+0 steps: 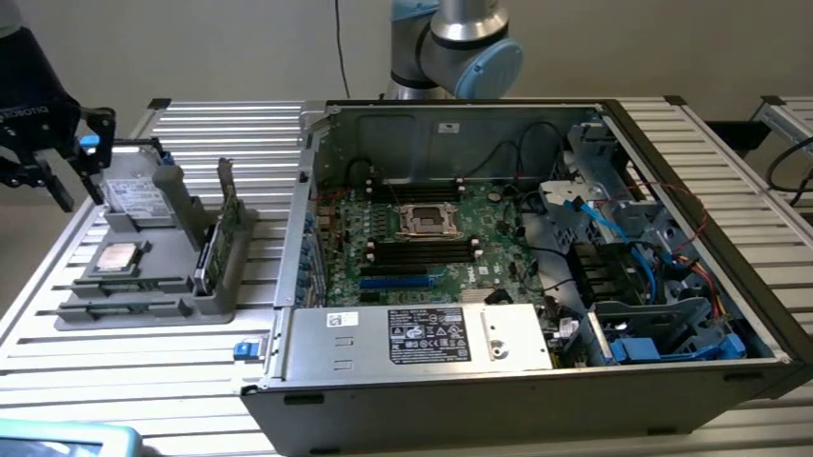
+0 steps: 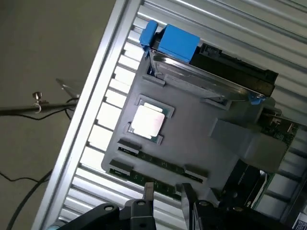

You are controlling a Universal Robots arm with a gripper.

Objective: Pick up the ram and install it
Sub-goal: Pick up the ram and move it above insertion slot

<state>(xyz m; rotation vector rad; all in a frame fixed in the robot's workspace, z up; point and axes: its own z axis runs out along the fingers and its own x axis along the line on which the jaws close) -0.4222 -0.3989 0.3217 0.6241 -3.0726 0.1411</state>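
- Gripper (image 2: pixel 168 195) released, empty, hovering near ram (image 2: pixel 132 176) at tray (image 2: pixel 230 139) edge.
- Judged risk: an off-centre descent hits the tray, and the thin ram tilts, jams or slips.

arm (image 1: pixel 452 46): joint raised | gripper (image 1: pixel 74 183): pointing down | fingers (image 2: pixel 148 192): parted, nothing between them

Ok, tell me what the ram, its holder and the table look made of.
The ram: a thin, flat green circuit board, probably fibreglass laminate. The holder: even matte grey with shaped pockets, likely plastic, moulded or printed. The table: ribbed silvery slats that catch the light, apparently aluminium profile.
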